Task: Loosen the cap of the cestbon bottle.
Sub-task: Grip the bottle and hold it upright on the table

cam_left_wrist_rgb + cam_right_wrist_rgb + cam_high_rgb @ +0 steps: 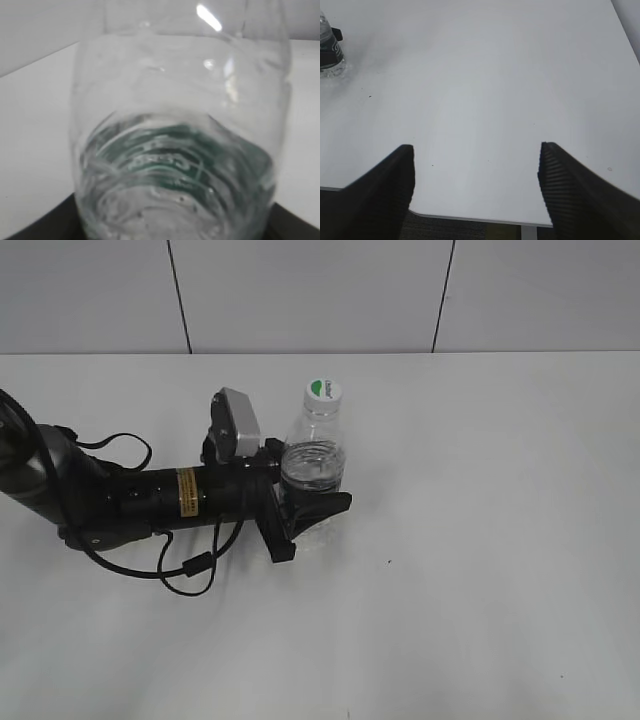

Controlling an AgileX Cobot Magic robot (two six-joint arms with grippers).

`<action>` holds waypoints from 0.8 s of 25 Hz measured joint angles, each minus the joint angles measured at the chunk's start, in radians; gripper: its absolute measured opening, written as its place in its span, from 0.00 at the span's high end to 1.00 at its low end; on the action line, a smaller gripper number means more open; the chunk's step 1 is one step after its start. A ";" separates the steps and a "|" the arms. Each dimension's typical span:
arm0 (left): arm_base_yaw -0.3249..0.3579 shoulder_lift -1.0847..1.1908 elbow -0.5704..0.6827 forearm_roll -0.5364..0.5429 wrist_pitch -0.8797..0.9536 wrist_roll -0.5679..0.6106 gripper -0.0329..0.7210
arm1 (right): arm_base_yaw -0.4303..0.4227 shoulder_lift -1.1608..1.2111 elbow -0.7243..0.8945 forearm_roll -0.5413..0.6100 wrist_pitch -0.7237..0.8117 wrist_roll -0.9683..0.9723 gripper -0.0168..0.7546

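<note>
Left of the table's (pixel 500 540) centre, your left gripper (pixel 305 502) clamps the lower body of the upright cestbon bottle (pixel 315 445), cap (pixel 323 390) at twelve o'clock. Its label is hidden there; the left wrist view shows green through blurred plastic. Your right gripper (pixel 475 190) gapes wide, with the bottle at its ten o'clock, cut off.

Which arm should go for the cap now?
Right. The left claw is clamped round the cestbon bottle, steadying it, while the right claw is open, empty, and free to reach the cap.
</note>
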 joint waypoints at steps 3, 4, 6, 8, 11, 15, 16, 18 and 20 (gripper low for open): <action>0.000 0.001 0.000 -0.003 0.000 -0.003 0.42 | 0.000 0.000 0.000 0.000 0.000 0.000 0.22; -0.004 0.005 0.000 -0.009 -0.001 -0.003 0.42 | 0.000 0.000 0.000 0.000 0.000 0.000 0.22; -0.012 0.024 -0.006 -0.020 -0.001 -0.003 0.42 | 0.000 0.000 0.000 0.000 0.000 0.000 0.22; -0.028 0.049 -0.008 -0.051 -0.014 -0.003 0.42 | 0.000 0.000 0.000 0.000 0.000 0.000 0.22; -0.046 0.065 -0.011 -0.099 -0.033 -0.003 0.42 | 0.000 0.000 0.000 0.000 0.000 0.000 0.22; -0.054 0.087 -0.017 -0.116 -0.063 -0.003 0.42 | 0.000 0.000 0.000 0.000 0.000 0.000 0.22; -0.054 0.090 -0.017 -0.117 -0.066 -0.003 0.42 | 0.000 0.000 0.000 0.000 0.000 0.000 0.22; -0.054 0.094 -0.018 -0.120 -0.076 -0.003 0.42 | 0.000 0.000 0.000 0.000 0.000 0.000 0.22; -0.054 0.094 -0.018 -0.120 -0.076 -0.003 0.42 | 0.000 0.000 0.000 0.000 0.000 0.000 0.22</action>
